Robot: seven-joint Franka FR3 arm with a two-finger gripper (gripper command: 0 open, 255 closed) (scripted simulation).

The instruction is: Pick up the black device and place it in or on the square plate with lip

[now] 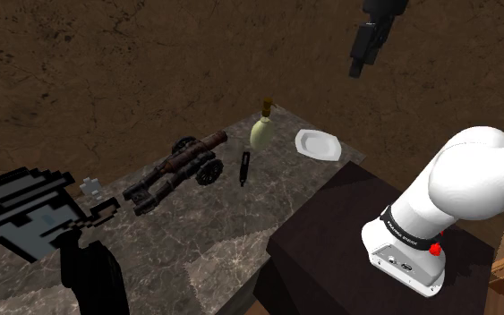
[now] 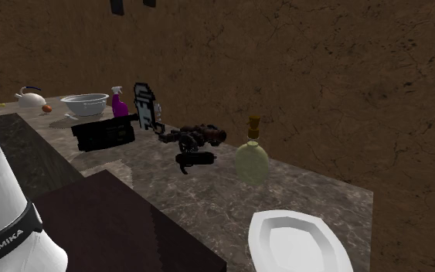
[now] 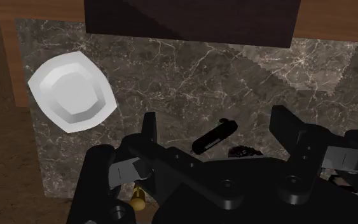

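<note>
The black device (image 1: pixel 245 167) is a slim dark stick lying on the marble tabletop between a model cannon and a pale bottle; it also appears in the second exterior view (image 2: pixel 195 159). The square lipped plate (image 1: pixel 318 144) is white and sits empty near the table's corner, close to the stand (image 2: pixel 300 243). My gripper (image 1: pixel 357 64) hangs high above the table, well clear of everything. In the wrist view the gripper (image 3: pixel 215 118) is open, its fingers wide apart with nothing between them; far below it lie the device (image 3: pixel 213 135) and, off to one side, the plate (image 3: pixel 73 92).
A rusty model cannon (image 1: pixel 180 167) and a corked yellowish bottle (image 1: pixel 262 131) flank the device. A pixelated figure (image 1: pixel 26 210) stands farther along the table. A black box (image 2: pixel 103 133), bowl (image 2: pixel 85 104), purple spray bottle (image 2: pixel 119 102) and kettle (image 2: pixel 28 97) sit beyond. The dark stand (image 1: pixel 348 242) adjoins the table.
</note>
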